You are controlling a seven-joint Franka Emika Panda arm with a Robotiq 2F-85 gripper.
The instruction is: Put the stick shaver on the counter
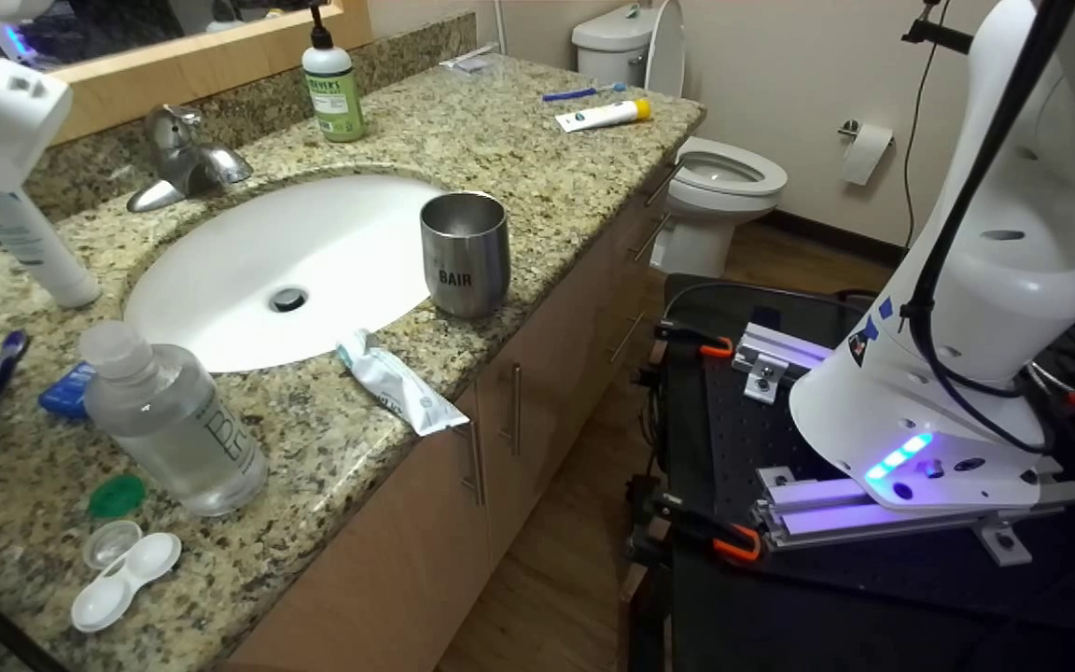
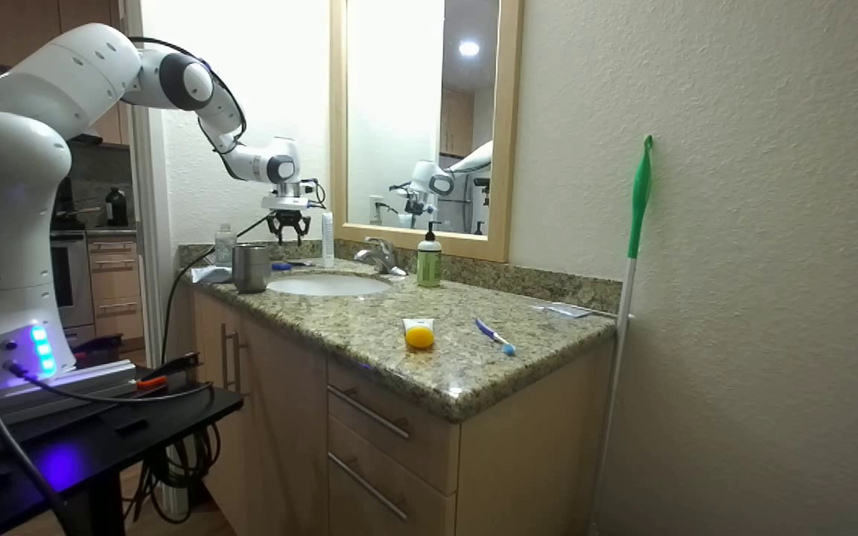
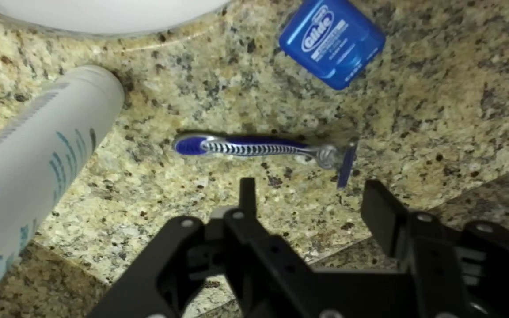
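The stick shaver [image 3: 254,146], slim with a blue and clear ribbed handle, lies flat on the granite counter [image 3: 219,106] in the wrist view, its head to the right. In an exterior view the shaver [image 1: 4,367] lies at the left, near the sink. The counter [image 2: 369,313] shows in both exterior views. My gripper [image 3: 311,181] is open with nothing between its fingers. In the wrist view its fingertips appear just below the shaver's head and handle, apart from it. In an exterior view the gripper [image 2: 290,240] hangs above the counter behind the metal cup.
A white tube [image 3: 51,168] stands beside the shaver, and a blue floss box [image 3: 332,42] lies near it. A clear bottle [image 1: 174,420], metal cup [image 1: 466,257], crumpled tube [image 1: 402,385], and contact lens case [image 1: 127,581] surround the sink [image 1: 220,271]. The faucet [image 1: 185,159] and backsplash are behind.
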